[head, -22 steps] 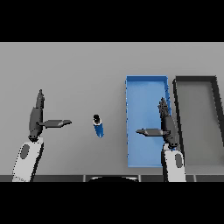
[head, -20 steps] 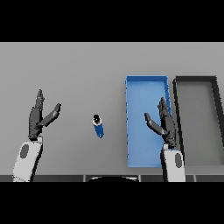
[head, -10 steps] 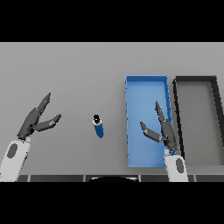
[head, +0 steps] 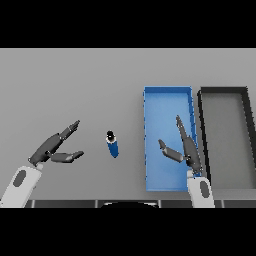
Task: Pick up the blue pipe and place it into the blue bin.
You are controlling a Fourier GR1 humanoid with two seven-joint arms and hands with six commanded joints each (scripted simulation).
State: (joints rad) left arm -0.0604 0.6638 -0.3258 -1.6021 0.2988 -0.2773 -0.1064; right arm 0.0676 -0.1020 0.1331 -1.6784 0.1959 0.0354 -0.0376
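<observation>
Lying on the grey table (head: 75, 85), the blue pipe (head: 112, 145) sits a little left of the middle of our view, with its dark end pointing away from us and its blue body slanting slightly toward the lower right. Nothing touches it.

To its left we see our left robot hand (head: 50, 149), reaching in from the lower left corner on a white and grey forearm. Its fingers are straight and spread, aimed up and to the right, with the thumb stretched out below them toward the pipe. It holds nothing and stays apart from the pipe, with bare table between the thumb tip and the pipe.

To the right of the pipe stands the blue bin (head: 167, 92), a long rectangular tray running away from us. Our right robot hand (head: 186, 150) shows over the near right part of this bin, fingers straight and pointing up and slightly left, thumb splayed out to the left. It too is spread and grips nothing.

Just beside the blue bin, on its right, sits a dark grey bin (head: 223, 92) of similar shape.
</observation>
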